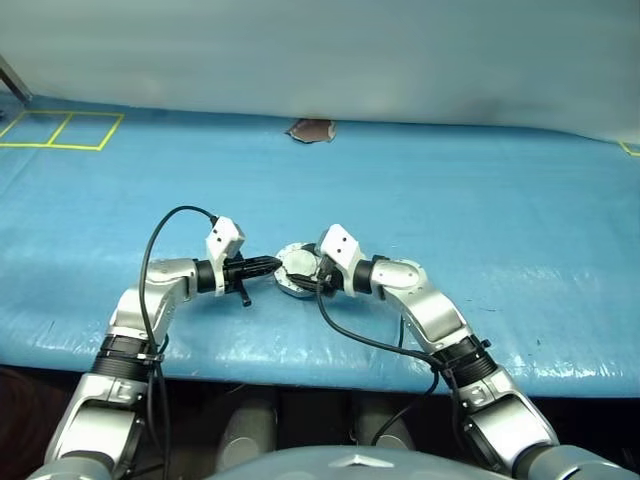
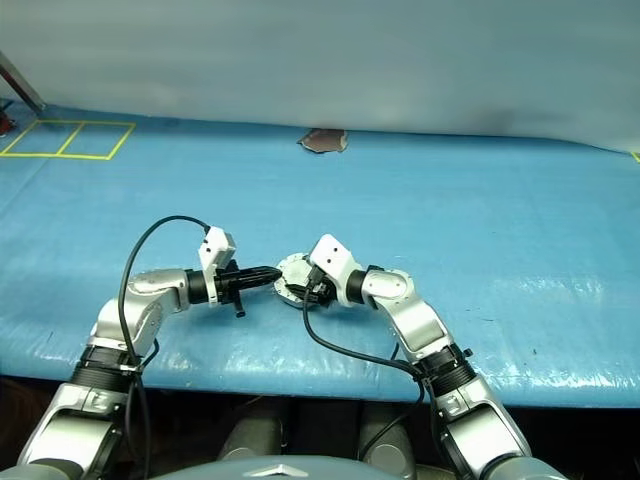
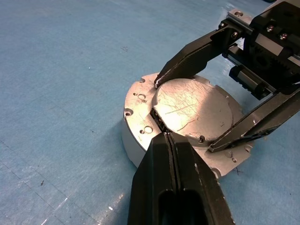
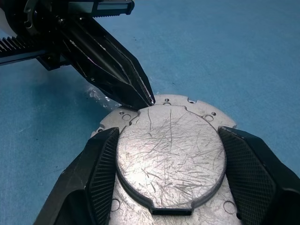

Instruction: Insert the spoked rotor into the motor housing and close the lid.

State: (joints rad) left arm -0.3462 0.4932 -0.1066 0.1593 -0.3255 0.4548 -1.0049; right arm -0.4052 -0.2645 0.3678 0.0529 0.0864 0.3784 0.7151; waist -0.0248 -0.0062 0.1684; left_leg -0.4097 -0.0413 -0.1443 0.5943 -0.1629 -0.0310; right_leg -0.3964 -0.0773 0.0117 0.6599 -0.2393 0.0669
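Right pincer point(image 4: 171, 154) grasping lid point(image 4: 169, 150) at three and nine o'clock, seating it on motor housing point(image 3: 140, 140); left pincer point(image 3: 168, 136) clenched, nudging edge.

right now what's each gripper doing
left gripper: shut, empty, tips pressed at the lid edge.
right gripper: jaws wide, one on each side of the lid on the motor housing.

Blue tarp-covered table point(image 1: 480, 200), yellow tape squares point(image 1: 60, 130), pale wall point(image 1: 320, 50).

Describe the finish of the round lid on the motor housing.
Bare silver metal, criss-crossed with fine scratches; the lid on the motor housing shows best in the right wrist view.
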